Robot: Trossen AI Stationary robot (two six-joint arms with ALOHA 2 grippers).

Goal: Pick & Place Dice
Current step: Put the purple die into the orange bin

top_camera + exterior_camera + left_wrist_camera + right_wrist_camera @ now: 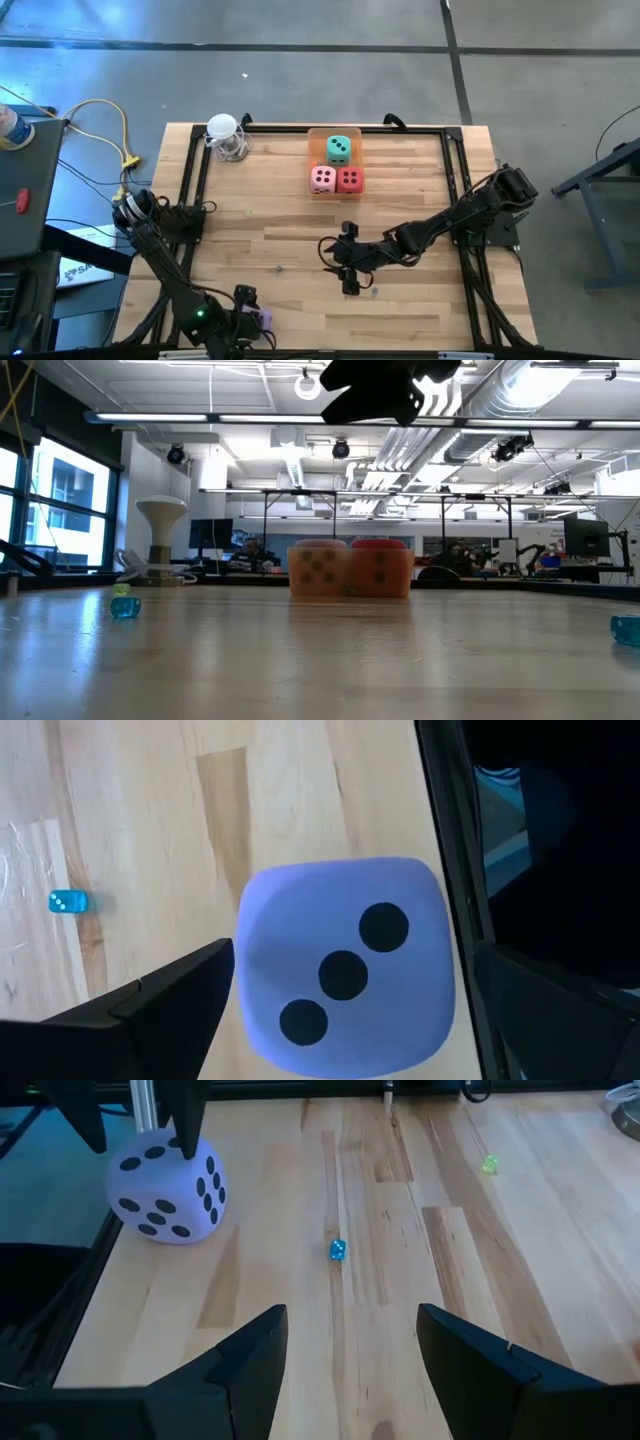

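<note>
The soft purple cube die with dark pips [345,968] is seen at the near left edge of the wooden slatted surface [280,215], sitting between the spread fingers of the left claw [345,1010]; the claw is released and straddles it, with contact not determinable. The teal-green soft die [340,149], pink soft die [323,179] and red soft die [350,180] are grouped at the far middle of the surface, pink and red touching side by side, teal just behind them. The right claw [350,1360] is held over the middle of the surface, part-open and empty, well apart from every die. A tiny blue bead die [338,1250] lies ahead of it.
</note>
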